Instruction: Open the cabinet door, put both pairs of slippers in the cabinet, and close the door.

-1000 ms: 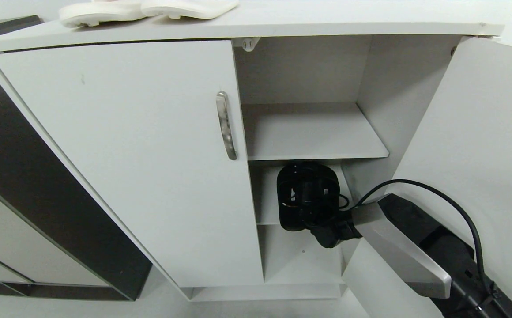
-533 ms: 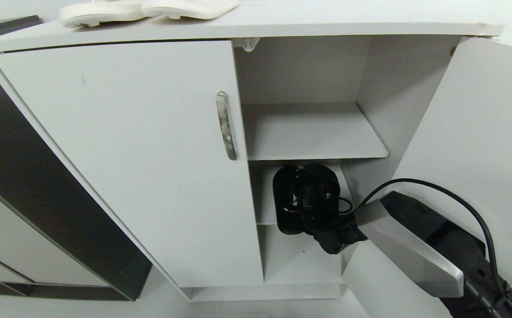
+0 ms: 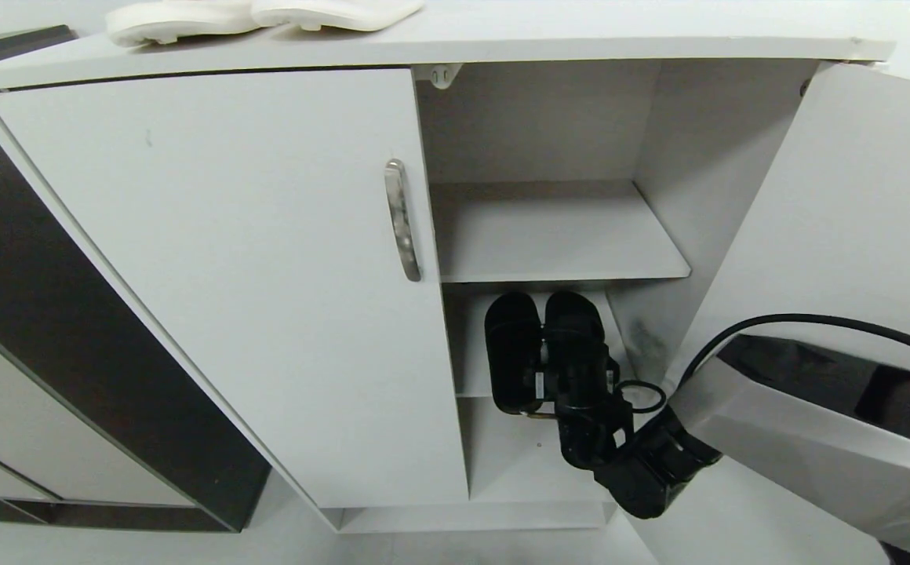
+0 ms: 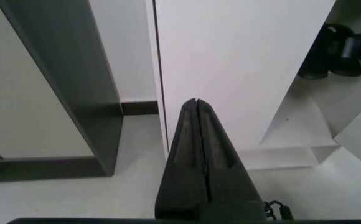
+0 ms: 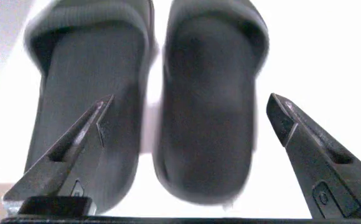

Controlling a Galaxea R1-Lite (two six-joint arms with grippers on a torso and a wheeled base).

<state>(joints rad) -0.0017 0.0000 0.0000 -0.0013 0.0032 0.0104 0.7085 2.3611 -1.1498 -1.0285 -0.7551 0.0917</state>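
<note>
The black slippers lie side by side on the cabinet's lower shelf, over its front edge. The right gripper is just before them, with its jaws spread and holding nothing. The white slippers lie at the left back corner of the cabinet top. The left gripper has its jaws pressed together.

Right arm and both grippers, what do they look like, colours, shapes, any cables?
The right arm has a silver-grey, flat-sided shell over a black wrist, with a black cable running above it. The right gripper has dark grey fingers tapering to points. The left gripper is black, a narrowing wedge.
</note>
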